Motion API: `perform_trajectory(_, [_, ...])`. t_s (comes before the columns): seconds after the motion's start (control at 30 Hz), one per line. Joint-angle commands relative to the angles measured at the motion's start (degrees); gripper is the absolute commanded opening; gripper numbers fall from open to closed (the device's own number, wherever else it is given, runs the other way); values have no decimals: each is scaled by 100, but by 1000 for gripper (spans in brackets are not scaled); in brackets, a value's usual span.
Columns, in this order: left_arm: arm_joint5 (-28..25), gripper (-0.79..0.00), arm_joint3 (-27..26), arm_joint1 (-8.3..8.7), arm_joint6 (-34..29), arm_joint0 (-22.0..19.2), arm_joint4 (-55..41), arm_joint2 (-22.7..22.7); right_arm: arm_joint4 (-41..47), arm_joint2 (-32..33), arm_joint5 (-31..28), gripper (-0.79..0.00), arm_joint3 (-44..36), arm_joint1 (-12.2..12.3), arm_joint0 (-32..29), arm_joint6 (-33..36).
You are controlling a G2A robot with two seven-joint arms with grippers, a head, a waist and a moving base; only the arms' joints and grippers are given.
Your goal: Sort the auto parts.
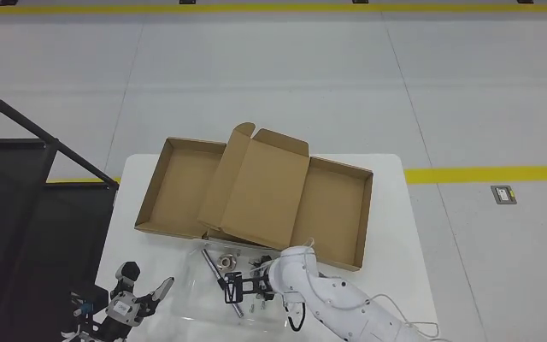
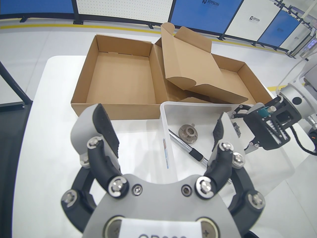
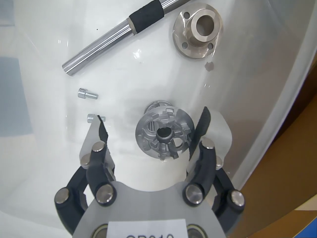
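With jaws apart, the right hand (image 3: 152, 125) straddles the cast hub (image 3: 162, 134), which should be centred between them before closing squarely.

Robot test hall; yellow floor lines (image 1: 475, 174); pegboard partition panels (image 2: 118, 1)

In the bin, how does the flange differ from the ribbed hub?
The flange is smooth and bronze-tinted; the ribbed hub is grey with cutouts. The flange lies beside the rod; the hub sits between the open fingers of the right gripper. Both are round, with centre bores.
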Motion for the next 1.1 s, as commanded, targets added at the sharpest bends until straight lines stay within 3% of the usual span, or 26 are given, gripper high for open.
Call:
perform_trajectory(0.0, [0, 0, 0, 0, 0, 0, 0, 0, -26, 7, 14, -785, -2, -11, 6, -13])
perform_trajectory(0.23, [0, 0, 0, 0, 0, 0, 0, 0, -365, 175, -157, -785, -965, 143, -346, -32])
perform_trajectory(0.5, [0, 0, 0, 0, 0, 0, 0, 0, -1210, 882, -405, -785, -3673, 620, -1533, 149])
perform_trajectory(0.63, [0, 0, 0, 0, 0, 0, 0, 0, -1675, 1513, -660, -785, -4877, 884, -2225, -439])
perform_trajectory(1.0, [0, 0, 0, 0, 0, 0, 0, 0, -1675, 1513, -660, -785, -4877, 884, -2225, -439])
perform_trajectory(1.07, [0, 0, 0, 0, 0, 0, 0, 0, -1678, 1612, -316, -785, -4782, 877, -2267, -543])
